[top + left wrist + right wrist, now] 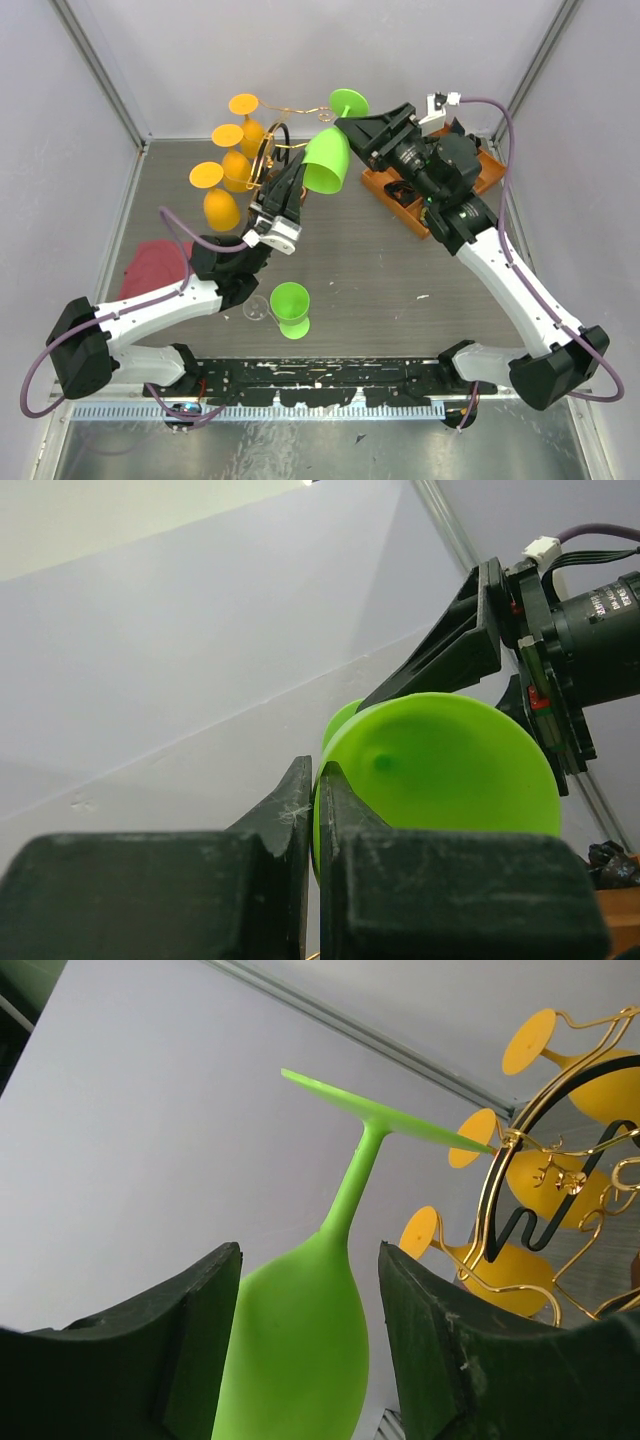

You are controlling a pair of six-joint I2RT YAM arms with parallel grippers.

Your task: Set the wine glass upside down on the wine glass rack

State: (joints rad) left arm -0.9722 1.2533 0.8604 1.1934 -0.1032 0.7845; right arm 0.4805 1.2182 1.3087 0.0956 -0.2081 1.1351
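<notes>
A green wine glass hangs upside down in the air, foot up, beside the rack. My left gripper is shut on the rim of its bowl; the left wrist view shows the thin green wall pinched between the fingers at my left gripper. My right gripper is open, its fingers on either side of the bowl with gaps, at my right gripper. The wine glass rack has gold wire arms and holds several orange glasses upside down. Its base is hidden.
A second green glass and a clear glass sit on the table near the left arm. A red cloth lies at the left. An orange compartment tray is under the right arm. Walls enclose the table.
</notes>
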